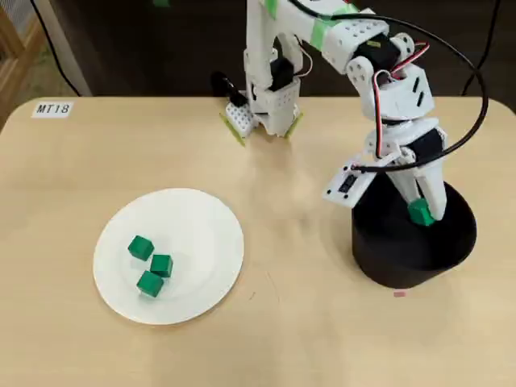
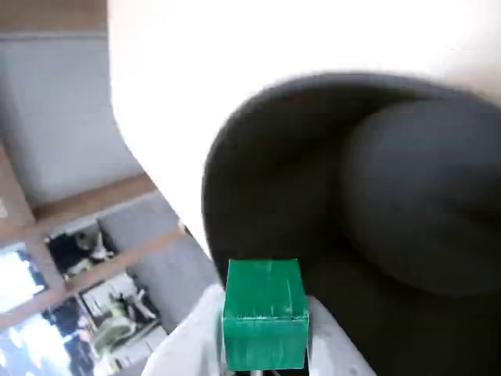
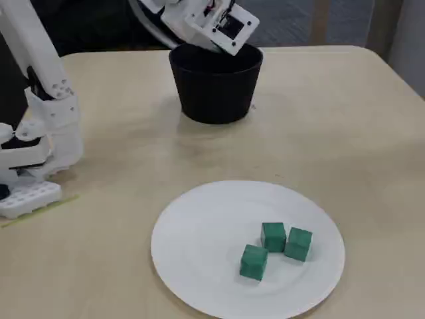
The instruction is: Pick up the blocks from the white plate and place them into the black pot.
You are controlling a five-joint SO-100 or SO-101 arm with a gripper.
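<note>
My gripper (image 1: 422, 211) is shut on one green block (image 1: 420, 213) and holds it over the mouth of the black pot (image 1: 413, 256) at the right of the overhead view. In the wrist view the held block (image 2: 263, 313) sits between my fingers with the pot's dark inside (image 2: 368, 204) right behind it. In the fixed view the pot (image 3: 216, 90) stands at the far side and my fingertips are hidden inside it. Three green blocks (image 1: 150, 266) lie close together on the white plate (image 1: 201, 234); they also show in the fixed view (image 3: 275, 247) on the plate (image 3: 199, 232).
The arm's white base (image 1: 266, 105) is clamped at the table's far edge in the overhead view and shows at the left in the fixed view (image 3: 33, 153). A label reading MT18 (image 1: 53, 109) is stuck at the table's top left.
</note>
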